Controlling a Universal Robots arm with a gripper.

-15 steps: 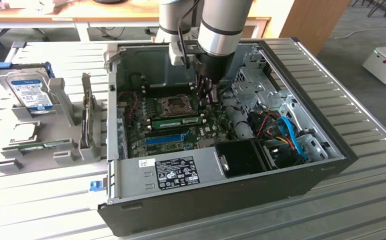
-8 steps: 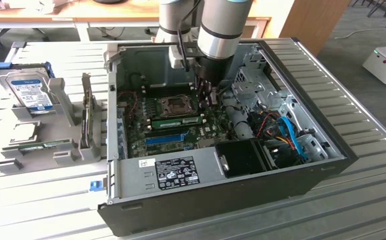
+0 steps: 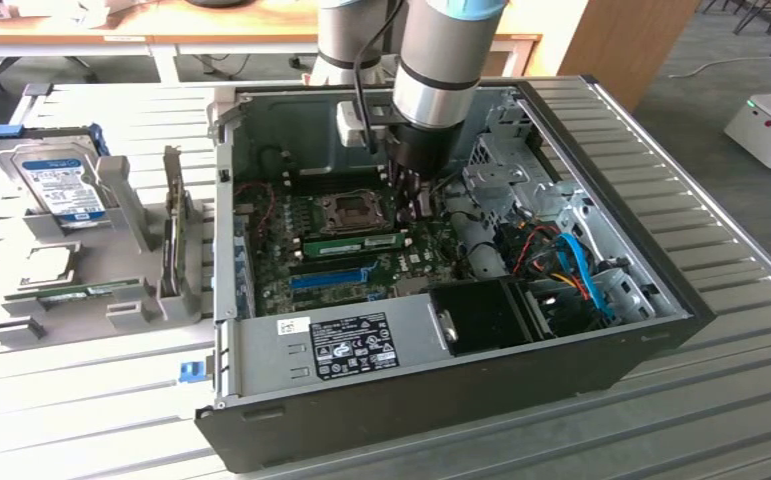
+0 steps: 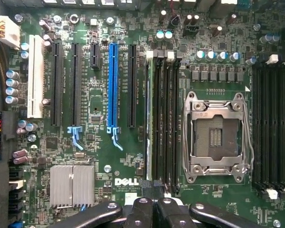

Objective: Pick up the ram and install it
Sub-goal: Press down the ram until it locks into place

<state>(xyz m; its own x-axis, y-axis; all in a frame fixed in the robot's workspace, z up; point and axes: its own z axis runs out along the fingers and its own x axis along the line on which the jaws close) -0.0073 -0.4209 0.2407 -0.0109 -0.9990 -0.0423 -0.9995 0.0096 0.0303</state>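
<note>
Two rams [image 3: 353, 243], one hard drive [image 3: 65, 187]

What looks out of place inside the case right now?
Nothing looks askew or damaged. The ram lies straight in its slot beside the CPU socket, which is bare but looks intact. The gripper is shut, close to the end of the memory slots.

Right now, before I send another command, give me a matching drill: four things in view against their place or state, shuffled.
Things:
1. hard drive
2. ram
3. blue slot
4. claw

Places or states:
a. shut, over the motherboard
b. empty, between black slots
c. on the grey rack outside the case
d. inside the case, beside the CPU socket

Pairs: 1-c; 2-d; 3-b; 4-a
</note>
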